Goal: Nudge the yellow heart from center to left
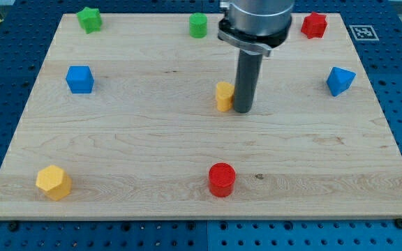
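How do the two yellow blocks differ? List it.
The yellow heart sits mid-board, partly hidden by the rod, with my tip against its right side; the yellow hexagon lies in full view near the bottom-left corner, far from my tip. The hexagon looks larger in this view. Both are yellow and rest on the wooden board.

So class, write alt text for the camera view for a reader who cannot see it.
My tip touches the right side of the yellow heart at the centre of a wooden board. Seven other coloured blocks sit around the board's edges.

Bright, even overhead light, soft short shadows beneath blocks, sharp focus throughout.
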Robot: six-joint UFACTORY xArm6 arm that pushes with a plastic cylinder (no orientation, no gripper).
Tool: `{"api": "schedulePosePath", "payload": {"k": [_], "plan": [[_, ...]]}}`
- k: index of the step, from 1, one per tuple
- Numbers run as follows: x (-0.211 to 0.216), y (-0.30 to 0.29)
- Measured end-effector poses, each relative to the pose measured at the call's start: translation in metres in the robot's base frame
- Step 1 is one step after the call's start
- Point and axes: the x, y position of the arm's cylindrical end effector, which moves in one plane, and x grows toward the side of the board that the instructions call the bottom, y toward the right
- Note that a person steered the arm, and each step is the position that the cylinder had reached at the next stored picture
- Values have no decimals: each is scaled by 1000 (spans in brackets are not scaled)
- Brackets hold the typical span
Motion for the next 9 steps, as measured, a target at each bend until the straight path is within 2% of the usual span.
{"api": "schedulePosePath", "payload": {"k": [1, 5, 6, 9], "plan": [[-12, -22], [-61, -25], [-57, -26], [-47, -93]]}}
